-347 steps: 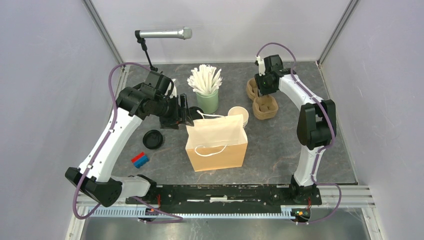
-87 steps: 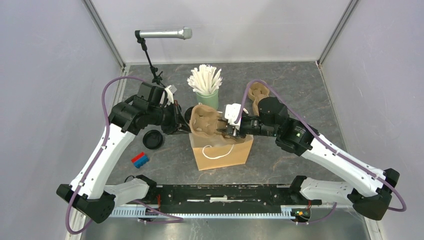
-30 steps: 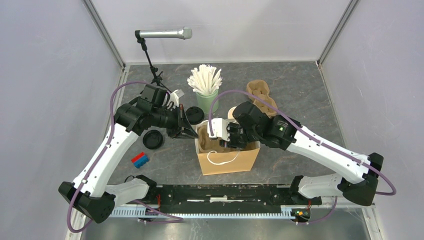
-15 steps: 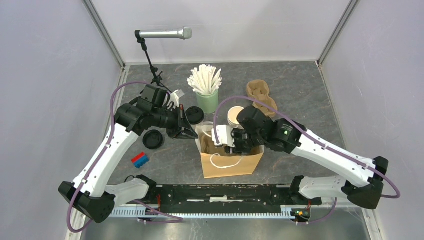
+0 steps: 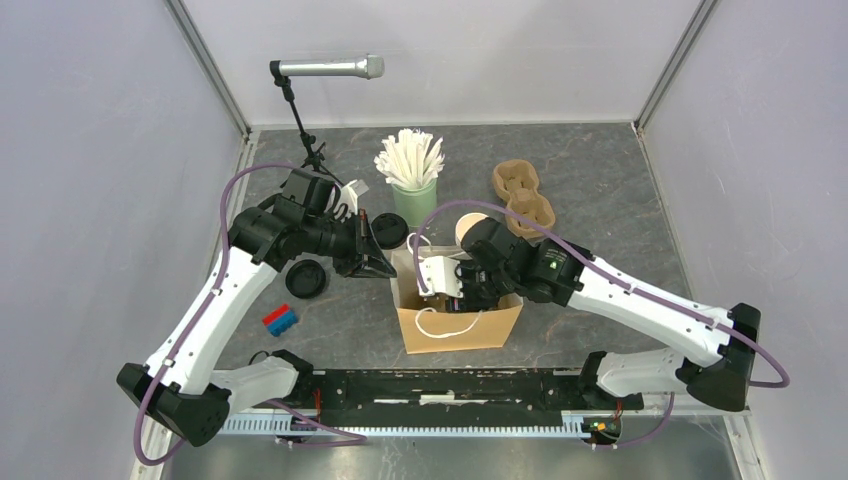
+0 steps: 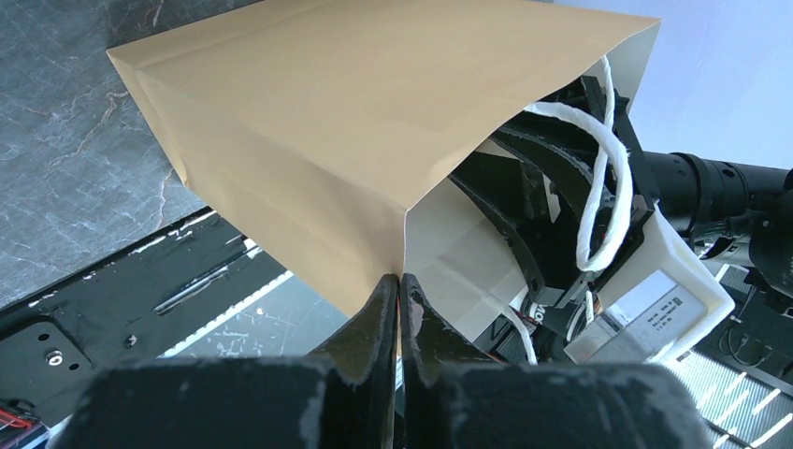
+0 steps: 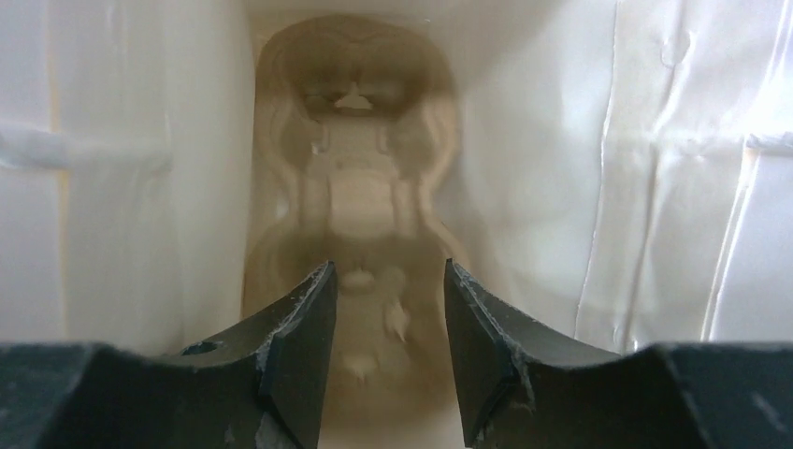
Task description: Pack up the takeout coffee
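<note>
The table (image 5: 620, 200) is carrying a brown paper bag (image 5: 480, 330), which is standing open near the front middle. A pulp carrier (image 7: 355, 206) is lying flat on the bag's bottom, and a second carrier (image 5: 523, 198) is sitting on the table behind and to the right of the bag. Both coffees are showing from above only as round black lids, and both are standing on the table outside the bag. One coffee (image 5: 390, 230) is just behind the left gripper (image 6: 400, 285), the other coffee (image 5: 305, 279) beside the left arm. The left gripper is pinching the bag's rim at a corner fold, jaws tight on the paper. The right gripper (image 7: 386, 281) is reaching down inside the bag above the carrier, jaws parted and gripping nothing.
</note>
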Robot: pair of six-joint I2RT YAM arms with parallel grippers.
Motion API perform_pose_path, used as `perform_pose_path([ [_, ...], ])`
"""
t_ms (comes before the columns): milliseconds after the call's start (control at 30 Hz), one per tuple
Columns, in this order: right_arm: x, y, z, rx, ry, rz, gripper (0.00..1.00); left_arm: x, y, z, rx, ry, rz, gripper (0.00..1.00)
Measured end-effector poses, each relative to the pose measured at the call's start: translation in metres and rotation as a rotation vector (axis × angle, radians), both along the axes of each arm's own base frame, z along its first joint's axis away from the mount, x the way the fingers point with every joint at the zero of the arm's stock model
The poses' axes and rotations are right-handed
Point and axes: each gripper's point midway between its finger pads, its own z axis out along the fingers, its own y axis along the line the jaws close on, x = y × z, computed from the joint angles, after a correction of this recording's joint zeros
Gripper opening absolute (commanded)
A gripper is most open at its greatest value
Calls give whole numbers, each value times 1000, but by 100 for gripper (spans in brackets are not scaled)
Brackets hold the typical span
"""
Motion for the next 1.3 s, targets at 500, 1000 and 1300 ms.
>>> perform_pose_path([
  [500,2,1,28,109,-21,-69,60,0,1,3,4,-8,3,48],
  [1000,24,19,132,457,-189,-168,62,17,1,5,52,-35,9,46],
  [1300,35,21,149,510,-228,-218,61,16,2,4,59,-37,4,41],
])
